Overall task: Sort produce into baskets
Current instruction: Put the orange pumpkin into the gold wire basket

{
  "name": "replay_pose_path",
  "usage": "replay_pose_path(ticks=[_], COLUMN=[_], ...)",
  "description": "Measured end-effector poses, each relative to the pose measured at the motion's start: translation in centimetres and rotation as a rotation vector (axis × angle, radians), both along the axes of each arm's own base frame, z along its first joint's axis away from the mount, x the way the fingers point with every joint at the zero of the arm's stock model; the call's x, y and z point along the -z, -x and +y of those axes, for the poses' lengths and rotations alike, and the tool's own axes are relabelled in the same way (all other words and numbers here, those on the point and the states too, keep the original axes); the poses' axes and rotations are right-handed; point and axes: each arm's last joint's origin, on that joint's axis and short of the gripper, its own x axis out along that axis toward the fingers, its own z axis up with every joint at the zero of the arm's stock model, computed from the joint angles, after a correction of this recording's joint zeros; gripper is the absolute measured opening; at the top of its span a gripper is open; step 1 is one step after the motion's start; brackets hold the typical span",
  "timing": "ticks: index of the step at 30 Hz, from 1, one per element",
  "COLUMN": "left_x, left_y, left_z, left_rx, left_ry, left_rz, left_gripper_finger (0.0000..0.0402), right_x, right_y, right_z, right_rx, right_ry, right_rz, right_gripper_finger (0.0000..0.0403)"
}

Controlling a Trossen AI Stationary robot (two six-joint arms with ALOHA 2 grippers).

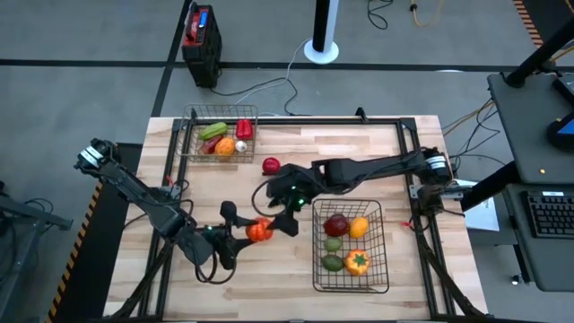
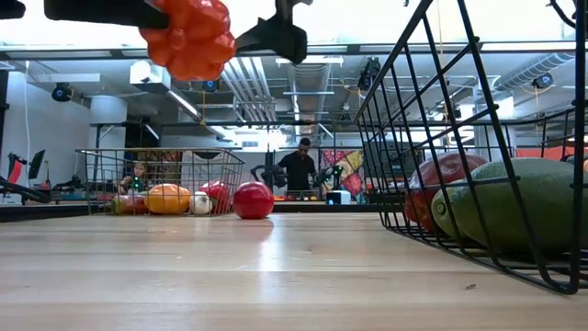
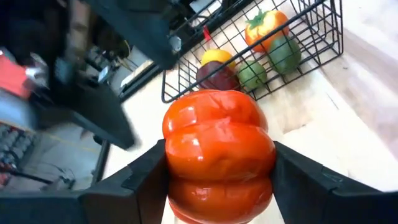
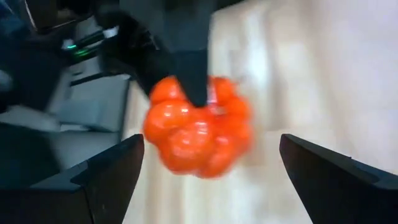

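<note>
Orange pepper point(image 1: 258, 231) held off the table at centre, clamped in the left gripper point(image 1: 244, 231). Right gripper point(image 1: 289, 208) at its 2 o'clock, fingers spread, empty. One red piece point(image 1: 271, 165) loose at 12 o'clock (unsorted). Small basket point(image 1: 191, 121) and large basket point(image 1: 316, 269) each hold several pieces.

Even, bright overhead light across the pale wooden table point(image 1: 269, 278); shadows beneath the arms soft and short. Low view backlit: ceiling strip lights blow out white, the table surface shows a dull sheen. The glossy orange ribbed toy pepper point(image 3: 217, 155) carries sharp white glare streaks in the left wrist view. Right wrist view heavily blurred throughout. The near black wire-mesh basket point(image 2: 459, 119) looms large and distorted at the low view's edge.
</note>
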Motion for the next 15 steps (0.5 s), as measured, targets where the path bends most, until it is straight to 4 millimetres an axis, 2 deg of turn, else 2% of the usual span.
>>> replay_pose_path(ticks=[3, 5, 11, 15], left_x=[-0.4, -1.1, -4.9, -6.5], left_y=[0.2, 0.4, 1.0, 1.7], left_z=[0.2, 0.6, 2.2, 3.6], left_rx=[-0.033, -0.078, -0.154, -0.159], left_ry=[0.065, 0.133, 0.459, 0.665], left_rz=[-0.025, -0.076, -0.314, -0.372], left_gripper_finger=[0.0215, 0.0216, 0.0216, 0.0216], right_x=[-1.6, -2.3, -3.4, -3.8], right_y=[1.2, 1.9, 3.8, 5.2], right_z=[0.0, 0.9, 6.3, 9.9], right_rx=[0.037, 0.051, -0.004, 0.006], right_ry=[0.163, 0.317, 0.829, 1.115], right_rz=[-0.046, -0.069, -0.152, -0.169], right_gripper_finger=[0.0365, 0.0365, 0.0365, 0.0365])
